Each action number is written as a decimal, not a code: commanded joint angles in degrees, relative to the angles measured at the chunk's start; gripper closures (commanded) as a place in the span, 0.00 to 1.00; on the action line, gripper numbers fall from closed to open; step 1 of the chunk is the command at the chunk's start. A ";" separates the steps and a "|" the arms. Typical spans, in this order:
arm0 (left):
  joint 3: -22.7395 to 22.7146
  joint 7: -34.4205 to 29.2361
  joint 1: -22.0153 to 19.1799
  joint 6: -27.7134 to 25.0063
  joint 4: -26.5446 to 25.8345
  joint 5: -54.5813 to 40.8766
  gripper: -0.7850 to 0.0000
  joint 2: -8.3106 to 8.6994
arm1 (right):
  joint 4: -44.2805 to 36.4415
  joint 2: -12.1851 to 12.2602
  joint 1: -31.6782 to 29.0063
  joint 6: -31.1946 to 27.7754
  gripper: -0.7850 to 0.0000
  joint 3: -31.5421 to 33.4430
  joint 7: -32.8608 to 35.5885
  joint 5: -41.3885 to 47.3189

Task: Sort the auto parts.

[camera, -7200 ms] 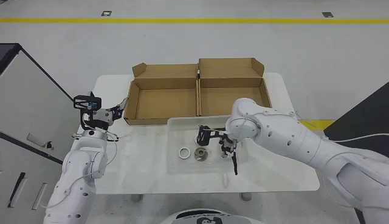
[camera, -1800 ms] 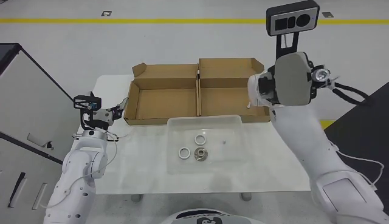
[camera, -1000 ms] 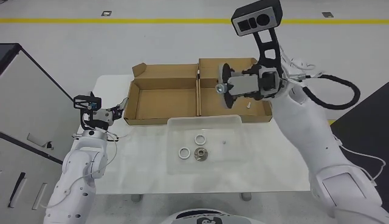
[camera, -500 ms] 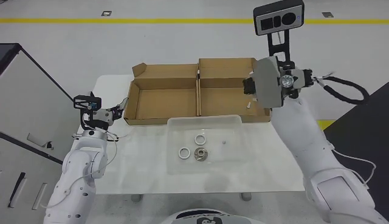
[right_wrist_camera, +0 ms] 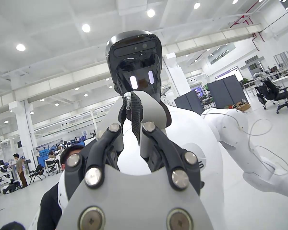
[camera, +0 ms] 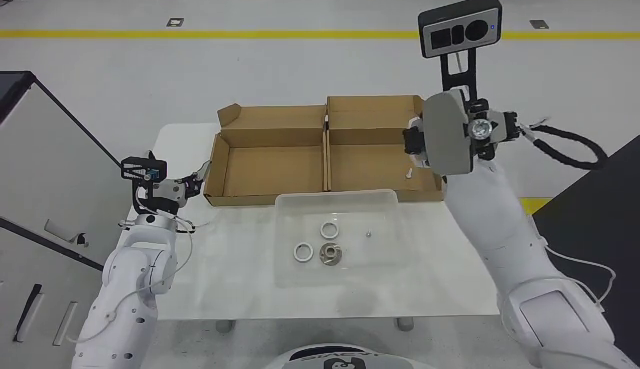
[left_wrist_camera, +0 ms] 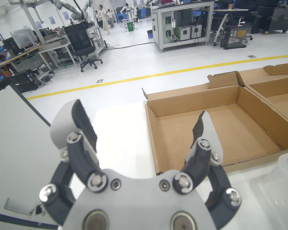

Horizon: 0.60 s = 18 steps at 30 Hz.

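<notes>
One small threaded part (right_wrist_camera: 127, 100), half hidden between the right jaws

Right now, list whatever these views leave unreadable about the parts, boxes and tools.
The small part in the shut right tool: right wrist view, fingers cover all but a ribbed metal end; kind unclear.
Speck in the clear tray: top view, too small to identify.
Pale piece in the right box: top view, too small.
Right box's right end: top view, the raised arm covers it.
Tray contents: left wrist view, frame edge cuts them off.
</notes>
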 commanded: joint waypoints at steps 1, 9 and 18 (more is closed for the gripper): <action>0.00 0.00 0.00 0.00 0.00 0.00 0.00 0.00 | 0.00 0.00 0.00 0.00 1.00 0.00 0.00 0.00; 0.00 0.00 0.00 0.00 0.00 0.00 0.00 0.00 | 0.00 0.00 0.00 0.00 1.00 0.00 0.00 0.00; 0.00 0.00 0.00 0.00 0.00 0.00 0.00 0.00 | -1.41 2.55 -3.26 11.83 1.00 10.19 -4.75 -17.51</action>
